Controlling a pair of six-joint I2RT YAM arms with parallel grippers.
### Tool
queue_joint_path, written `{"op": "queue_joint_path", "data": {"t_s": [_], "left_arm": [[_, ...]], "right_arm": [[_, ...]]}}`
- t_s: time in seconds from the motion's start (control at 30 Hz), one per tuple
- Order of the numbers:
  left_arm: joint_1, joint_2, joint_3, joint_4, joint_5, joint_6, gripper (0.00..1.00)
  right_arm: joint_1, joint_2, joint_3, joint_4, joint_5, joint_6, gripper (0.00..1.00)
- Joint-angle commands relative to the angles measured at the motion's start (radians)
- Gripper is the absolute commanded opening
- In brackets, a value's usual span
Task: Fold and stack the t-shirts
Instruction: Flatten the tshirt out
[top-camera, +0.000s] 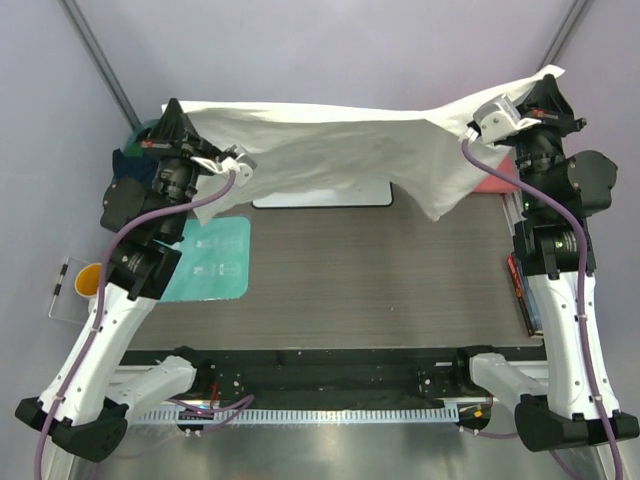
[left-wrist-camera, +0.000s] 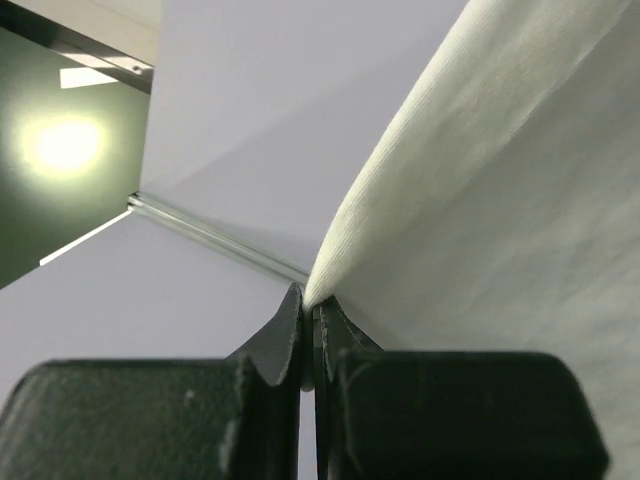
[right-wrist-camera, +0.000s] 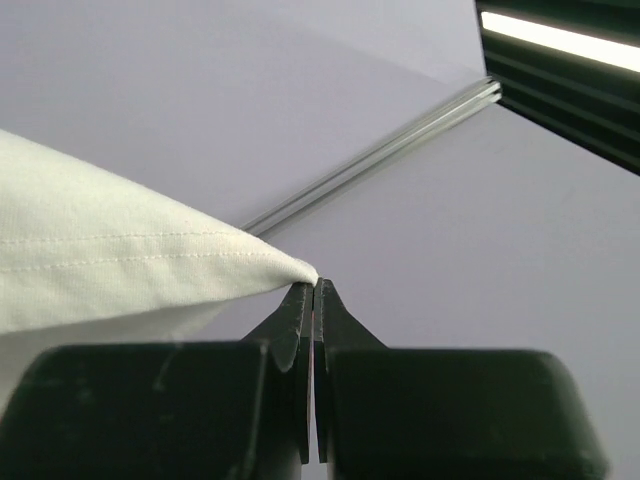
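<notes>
The cream-white t-shirt hangs stretched in the air across the far side of the table, held by both arms. My left gripper is shut on its left corner; the cloth runs up and right from the closed tips. My right gripper is shut on its right corner; a stitched hem leads into the closed tips. A strip of the salmon-red t-shirt shows under the hanging cloth at the right. The chest print is hidden.
A white whiteboard lies under the shirt at the far middle. A teal board lies at the left. A yellow cup and a clear sheet sit off the left edge. Dark cloth lies behind the left arm.
</notes>
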Motion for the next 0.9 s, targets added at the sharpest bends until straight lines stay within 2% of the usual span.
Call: {"op": "queue_joint_path", "data": {"t_s": [0.0, 0.1, 0.23, 0.4, 0.6, 0.87], "left_arm": [[0.000, -0.028, -0.006, 0.104, 0.039, 0.110, 0.00], [-0.001, -0.045, 0.015, 0.126, 0.085, 0.145, 0.00], [0.000, -0.021, 0.078, 0.126, 0.068, 0.158, 0.00], [0.039, 0.039, 0.080, 0.072, 0.048, 0.145, 0.00], [0.144, 0.169, 0.003, 0.104, 0.152, 0.113, 0.00], [0.235, 0.448, 0.096, 0.150, 0.214, 0.116, 0.00]], "right_arm": [[0.001, -0.016, 0.073, 0.086, 0.006, 0.016, 0.01], [0.001, -0.013, 0.124, 0.114, -0.008, 0.003, 0.01], [0.001, 0.044, 0.211, 0.134, 0.014, -0.006, 0.01], [0.001, 0.104, 0.179, 0.181, 0.006, -0.024, 0.01], [0.001, 0.263, 0.154, 0.269, -0.002, -0.044, 0.01], [0.001, 0.506, 0.283, 0.362, 0.000, -0.105, 0.01]]}}
